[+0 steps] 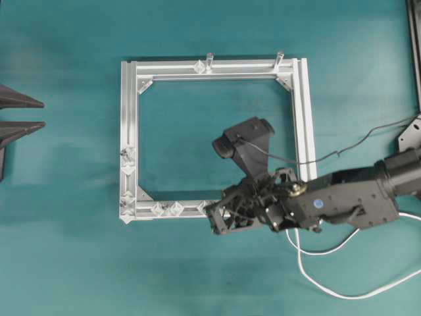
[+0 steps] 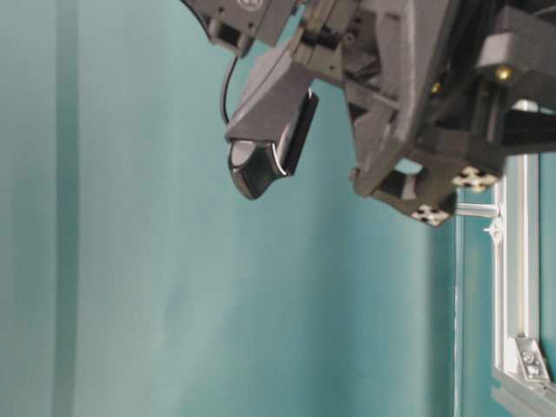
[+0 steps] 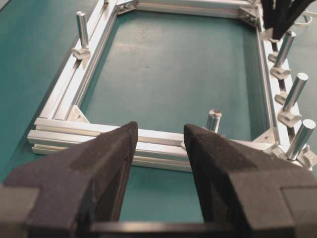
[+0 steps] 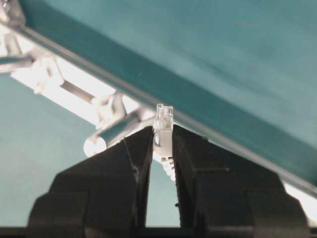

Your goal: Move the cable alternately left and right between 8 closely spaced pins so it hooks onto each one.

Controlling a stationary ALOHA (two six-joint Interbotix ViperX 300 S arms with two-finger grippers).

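Observation:
The cable (image 1: 316, 270) is a thin white cord that loops over the table at the lower right and runs up under the right arm. Its small clear plug (image 4: 163, 121) is pinched between the right gripper's (image 4: 162, 133) fingers, tip pointing at the silver frame. That gripper (image 1: 214, 221) hovers at the frame's near rail, beside the pins (image 1: 167, 209), whose blurred shapes (image 4: 111, 124) lie just left of the plug. More pins (image 1: 127, 161) sit on the left rail. My left gripper (image 1: 39, 113) waits open at the table's left edge, nothing between its fingers (image 3: 114, 148).
The square aluminium frame (image 1: 299, 112) lies mid-table, its inside bare green mat. Two taller grey posts (image 1: 210, 60) stand on the far rail. Pins (image 3: 296, 89) rise along the rail at the right of the left wrist view. A black arm wire (image 1: 342, 151) crosses the right rail.

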